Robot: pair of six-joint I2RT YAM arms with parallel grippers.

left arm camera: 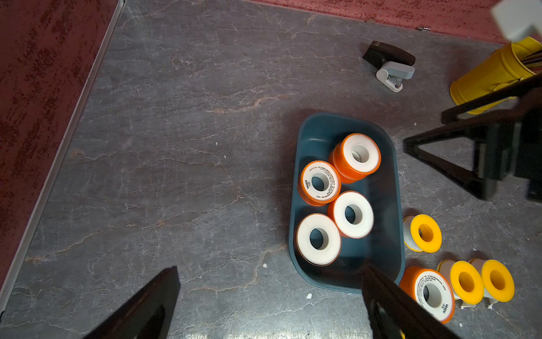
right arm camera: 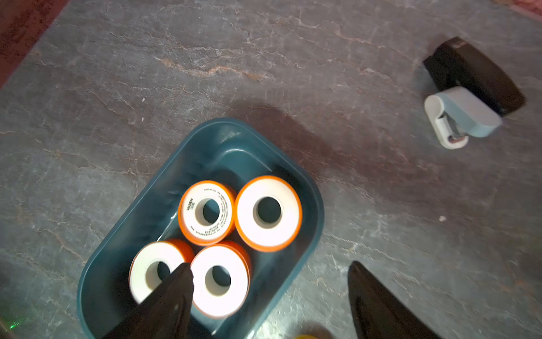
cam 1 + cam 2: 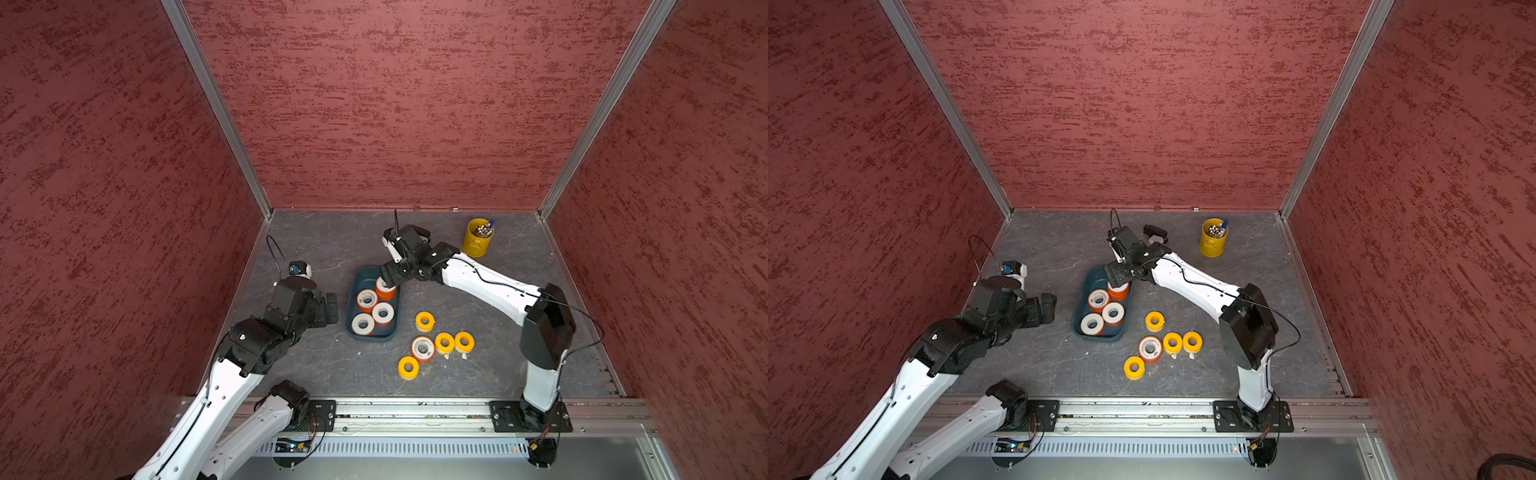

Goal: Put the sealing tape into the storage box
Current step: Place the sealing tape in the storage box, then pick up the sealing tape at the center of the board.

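My right pincer (image 2: pixel 269 265) hangs over the far end of the storage box (image 3: pixel 362 277), jaws apart and gripping nothing. One finger is above the box, the other outside its rim. Four orange-sided rolls (image 3: pixel 367 300) lie flat inside the box. One more orange roll (image 3: pixel 422 348) and four yellow rolls (image 3: pixel 444 343) lie on the table (image 3: pixel 478 374) beside the box, near its front corner. My left pincer (image 3: pixel 330 309) hovers just beside the box's opposite side, jaws wide apart.

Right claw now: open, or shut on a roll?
Open. In the right wrist view the right claw has its fingers apart, gripping nothing; four orange rolls lie in the storage box.
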